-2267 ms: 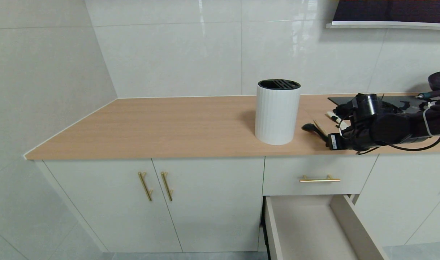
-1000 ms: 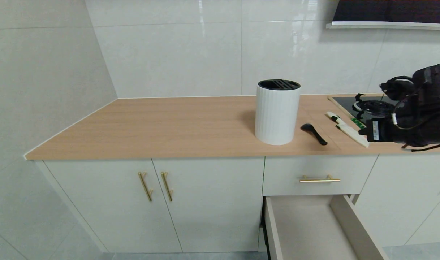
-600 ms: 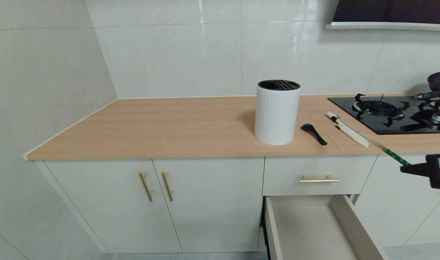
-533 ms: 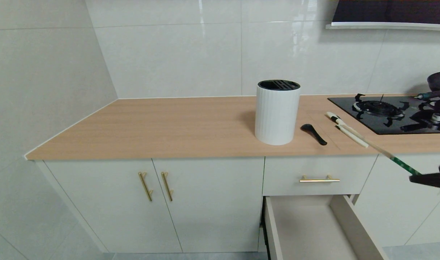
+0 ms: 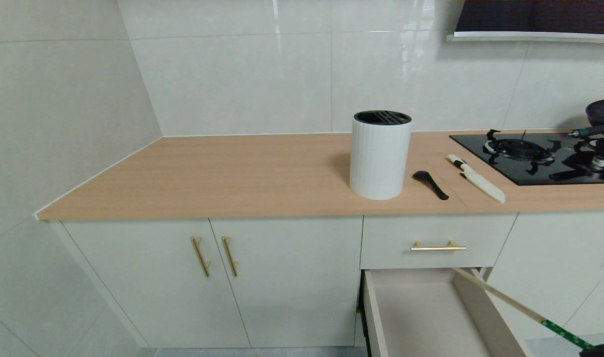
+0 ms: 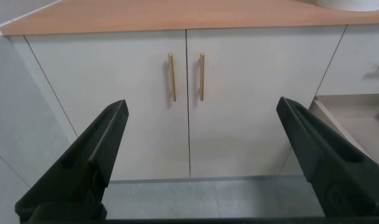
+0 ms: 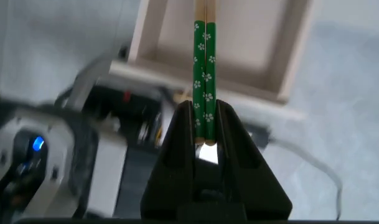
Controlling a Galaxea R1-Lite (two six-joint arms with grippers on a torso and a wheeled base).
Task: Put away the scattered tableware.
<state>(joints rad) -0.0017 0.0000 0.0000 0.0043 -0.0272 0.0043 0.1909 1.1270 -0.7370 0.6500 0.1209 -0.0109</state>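
A pair of chopsticks (image 5: 510, 302) with green flowered ends slants over the right wall of the open drawer (image 5: 371, 317), tips toward the drawer. My right gripper (image 7: 205, 111) is shut on the green ends of the chopsticks (image 7: 205, 74), at the far right in front of the cabinets. On the wooden counter (image 5: 232, 173) a black spoon (image 5: 431, 184) and a white-bladed knife (image 5: 475, 178) lie beside a white ribbed utensil holder (image 5: 381, 154). My left gripper (image 6: 201, 158) stands open and low, facing the cabinet doors (image 6: 189, 106).
A black gas hob (image 5: 535, 154) with a dark pan (image 5: 603, 111) is at the counter's right end. A shut drawer with a gold handle (image 5: 438, 246) sits above the open one. The counter's left half is bare.
My right gripper took the chopsticks off the counter by the knife and carried them right, off the counter's edge, to the front of the open drawer.
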